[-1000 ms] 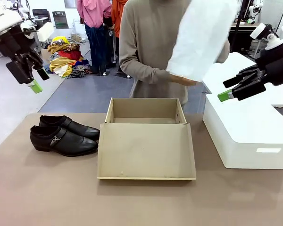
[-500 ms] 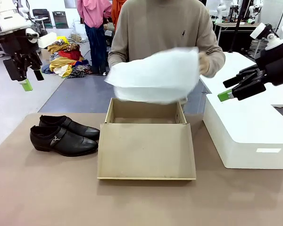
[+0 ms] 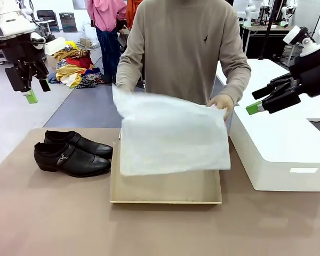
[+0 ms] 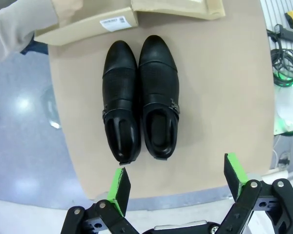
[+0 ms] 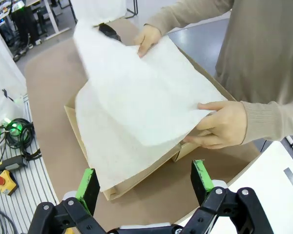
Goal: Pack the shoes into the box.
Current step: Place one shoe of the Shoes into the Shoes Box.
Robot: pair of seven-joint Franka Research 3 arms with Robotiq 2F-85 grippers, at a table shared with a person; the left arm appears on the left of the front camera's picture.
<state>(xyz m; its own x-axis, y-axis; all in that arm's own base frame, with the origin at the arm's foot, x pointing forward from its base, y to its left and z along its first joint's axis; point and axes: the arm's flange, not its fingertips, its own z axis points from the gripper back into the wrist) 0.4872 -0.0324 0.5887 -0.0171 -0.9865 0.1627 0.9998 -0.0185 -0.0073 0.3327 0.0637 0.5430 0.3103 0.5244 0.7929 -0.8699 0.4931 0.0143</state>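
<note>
The shoes (image 3: 72, 152), a glossy black pair with side buckles, stand side by side on the table's left; in the left wrist view the shoes (image 4: 139, 100) lie straight below the camera. My left gripper (image 3: 36, 89) hangs open high above them, its jaws (image 4: 176, 178) apart and holding nothing. The box (image 3: 165, 189) is tan cardboard with its flap lid lying flat toward me. A person holds a white tissue sheet (image 3: 170, 133) over it with both hands, hiding the inside. My right gripper (image 3: 256, 101) hovers open at the right, looking down on the box (image 5: 132, 183) and tissue sheet (image 5: 136, 102).
A bigger smooth white box (image 3: 277, 149) stands on the table's right, under my right gripper. The person's hands (image 5: 222, 124) are at the box's far corners. Bare brown table lies in front of the flap and around the shoes.
The person has brought the tissue sheet down from overhead to lie over the box. My left gripper turned and shifted slightly early on, then held still. The right arm has not moved.
</note>
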